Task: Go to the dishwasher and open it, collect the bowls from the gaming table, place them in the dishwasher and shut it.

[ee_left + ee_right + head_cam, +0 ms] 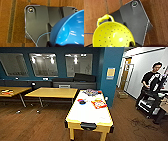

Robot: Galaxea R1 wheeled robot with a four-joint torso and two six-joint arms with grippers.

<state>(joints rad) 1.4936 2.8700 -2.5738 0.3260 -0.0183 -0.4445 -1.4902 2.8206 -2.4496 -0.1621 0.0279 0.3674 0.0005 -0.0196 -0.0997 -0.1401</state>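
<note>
The gaming table [86,114], white-topped on a yellow frame, stands just ahead of me in the head view. At its far half lie colourful game boxes [99,104] and what looks like a small dark bowl [82,102] with a red one touching it. A bright blue bowl [70,32] shows large in the left wrist view, hanging over the wooden floor in my left gripper. A yellow perforated colander bowl with a loop handle [113,36] hangs over the floor in my right gripper. The dishwasher is out of view.
Two yellow-topped tables [52,92] stand to the left, and a dark counter runs along the back wall. A blue pillar [110,72] rises right of the gaming table. A person [152,79] with a control rig and a cart stands at the far right.
</note>
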